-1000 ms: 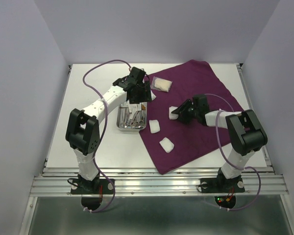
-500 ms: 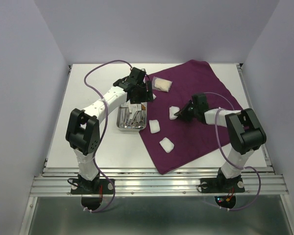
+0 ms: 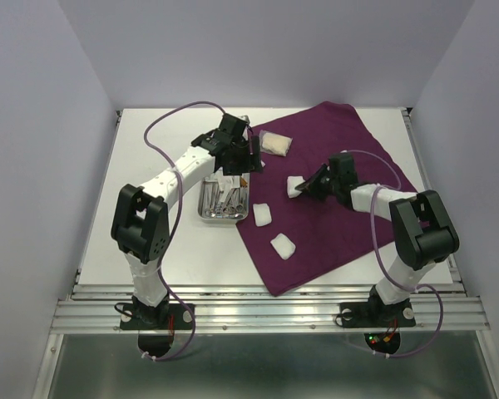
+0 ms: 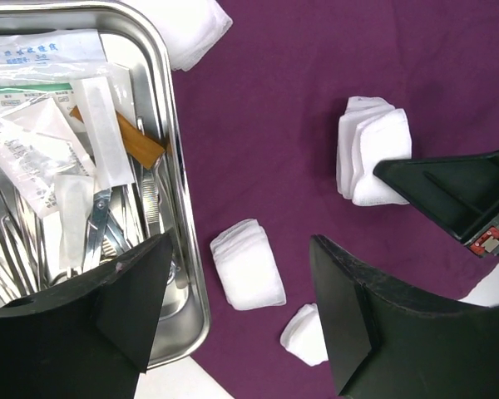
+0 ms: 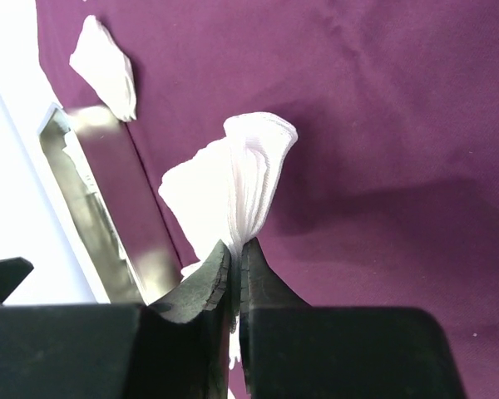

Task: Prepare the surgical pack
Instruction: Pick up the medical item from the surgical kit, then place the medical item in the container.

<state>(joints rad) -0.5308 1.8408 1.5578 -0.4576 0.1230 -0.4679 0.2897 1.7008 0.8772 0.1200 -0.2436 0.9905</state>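
A folded white gauze square [image 5: 233,179] is pinched between the pressed-together right fingers [image 5: 201,291], over the left half of the large dark-purple cloth [image 5: 382,100]. The left fingers [image 4: 129,316] are spread wide above the small shiny rectangular steel tray [image 4: 176,166]. This tray is set on the white counter [image 3: 150,241] at the cloth's left edge, and silver instruments [image 4: 152,204] and clear packets [image 4: 29,145] are contained in it.

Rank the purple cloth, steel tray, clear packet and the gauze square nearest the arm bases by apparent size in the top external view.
1. purple cloth
2. steel tray
3. clear packet and nearest gauze square: look about alike, so unranked.
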